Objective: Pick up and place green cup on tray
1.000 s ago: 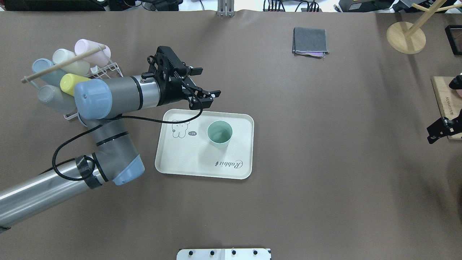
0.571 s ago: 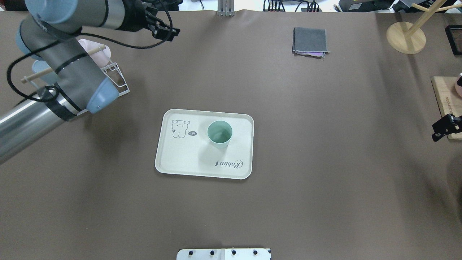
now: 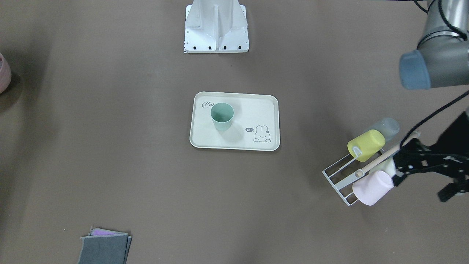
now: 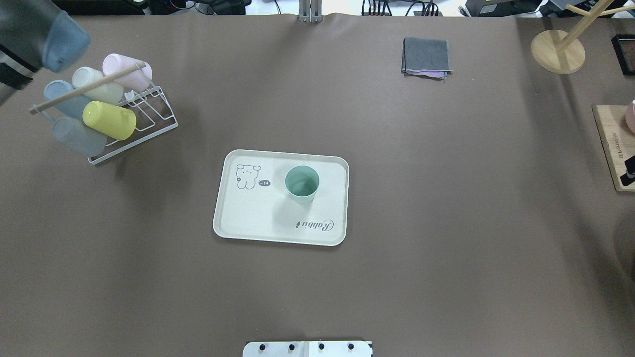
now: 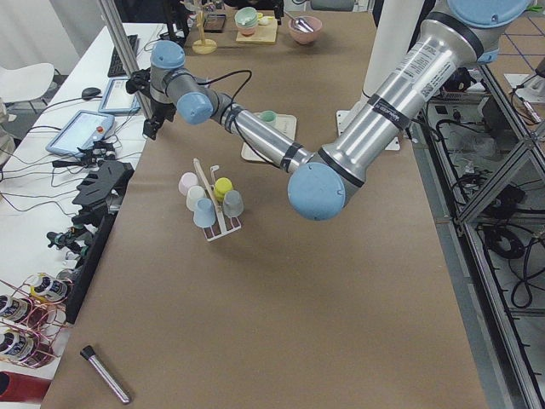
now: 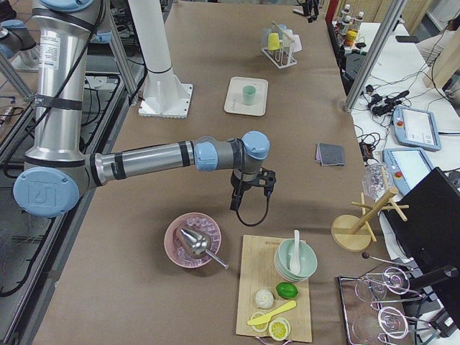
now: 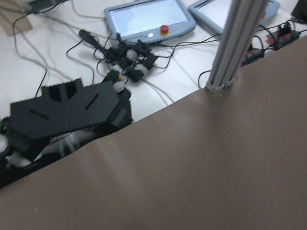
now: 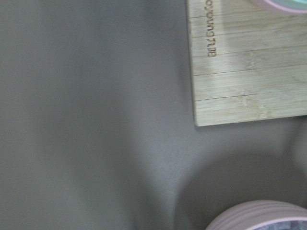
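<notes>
The green cup stands upright, mouth up, on the tray, touching nothing else, about 2 o'clock of the tray's middle in the overhead view, between the bunny drawing and the "Rabbit" script. The tray lies flat on the table near its middle, a little toward 9 o'clock. Neither arm is near it. The left gripper hangs at 4 o'clock in the front-facing view, just beside the wire rack that sits at 10 o'clock of the overhead view; its fingers look spread apart with nothing between them. The rack carries tilted cups, among them a yellow cup and a pink cup, under a wooden rod. The right gripper hangs pointing down over the table at the overhead view's 3 o'clock end, near the wooden board and the pink bowl; its fingers are wide apart with nothing between them. A folded grey cloth lies at 1 o'clock of the overhead view, well apart from the tray.
</notes>
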`<action>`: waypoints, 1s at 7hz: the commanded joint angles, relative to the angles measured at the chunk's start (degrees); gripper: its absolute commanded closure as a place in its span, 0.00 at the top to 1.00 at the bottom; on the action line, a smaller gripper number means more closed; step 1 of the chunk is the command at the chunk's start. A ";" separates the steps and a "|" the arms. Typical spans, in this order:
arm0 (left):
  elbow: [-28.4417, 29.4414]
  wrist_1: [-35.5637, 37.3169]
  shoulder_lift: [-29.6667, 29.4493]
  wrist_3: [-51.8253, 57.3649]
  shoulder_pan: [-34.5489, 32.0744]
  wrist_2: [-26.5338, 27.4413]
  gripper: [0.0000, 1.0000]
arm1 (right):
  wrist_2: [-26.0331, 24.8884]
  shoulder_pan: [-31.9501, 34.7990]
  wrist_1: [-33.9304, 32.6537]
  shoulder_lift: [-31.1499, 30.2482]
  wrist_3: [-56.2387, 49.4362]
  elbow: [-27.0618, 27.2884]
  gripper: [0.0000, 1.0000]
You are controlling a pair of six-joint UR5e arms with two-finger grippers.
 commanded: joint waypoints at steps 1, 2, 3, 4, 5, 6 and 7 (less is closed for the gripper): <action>0.71 4.68 7.74 -0.03 -6.27 -1.01 0.98 | -0.32 3.20 0.09 -0.32 -4.14 -2.65 1.00; 1.14 5.92 11.26 0.14 -8.56 -1.70 0.98 | -0.32 3.38 0.09 -0.32 -4.14 -3.35 1.00; 1.23 6.19 14.08 2.58 -9.80 -6.93 0.98 | -0.32 3.90 0.00 -0.23 -4.06 -4.05 1.00; 1.84 9.42 14.54 4.78 -11.81 -10.55 0.98 | 0.12 5.04 0.00 -0.32 -4.14 -4.93 1.00; 1.15 15.28 14.54 8.37 -14.18 -10.93 0.98 | 0.21 5.75 0.00 -0.40 -4.14 -5.37 1.00; 1.15 22.91 14.46 17.46 -16.56 -10.94 0.98 | 0.29 6.27 0.00 -0.32 -4.06 -5.46 1.00; 1.23 30.21 14.28 22.33 -17.62 -10.76 0.98 | 0.38 6.37 0.00 -0.32 -4.06 -5.46 1.00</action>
